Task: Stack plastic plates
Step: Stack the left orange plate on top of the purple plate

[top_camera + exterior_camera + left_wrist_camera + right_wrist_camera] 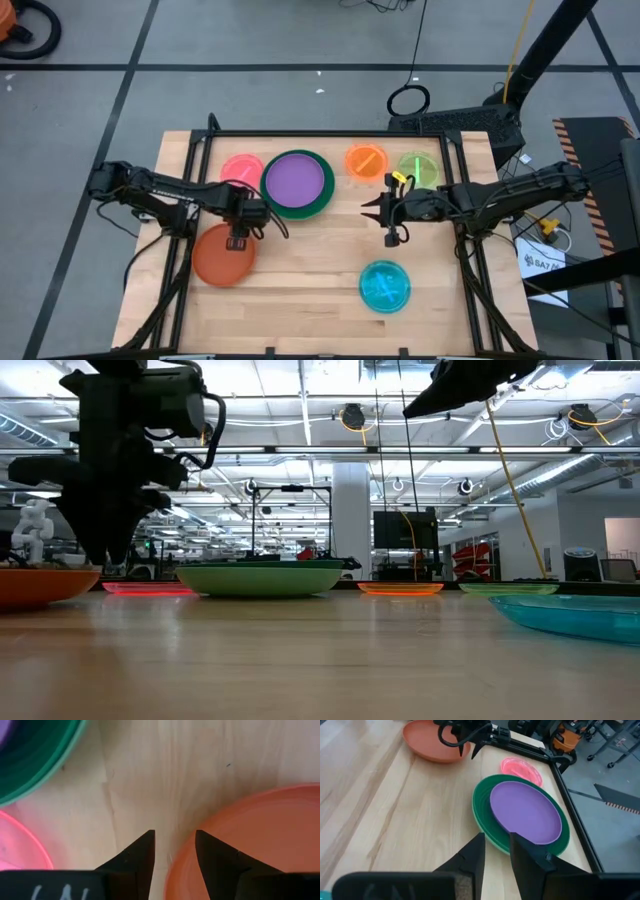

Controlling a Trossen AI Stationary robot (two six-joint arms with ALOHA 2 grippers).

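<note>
My left gripper [238, 240] is open and points down at the far rim of the red-orange plate [220, 258]. In the left wrist view one finger [212, 857] stands over the plate's inside and the other [140, 860] outside the rim [172, 862]; I see no touch. The purple plate [297, 179] lies in a green plate [322, 203], with the pink plate [238, 166] beside them. My right gripper [375, 210] is open and hovers high over the table's middle, pointing toward the purple plate [525, 812].
An orange plate [366, 160] and a lime plate [420, 168] lie near the far edge, and a translucent blue plate [385, 286] lies near the near edge. A black frame [330, 133] borders the table. Bare wood [310, 260] spreads between the red-orange and blue plates.
</note>
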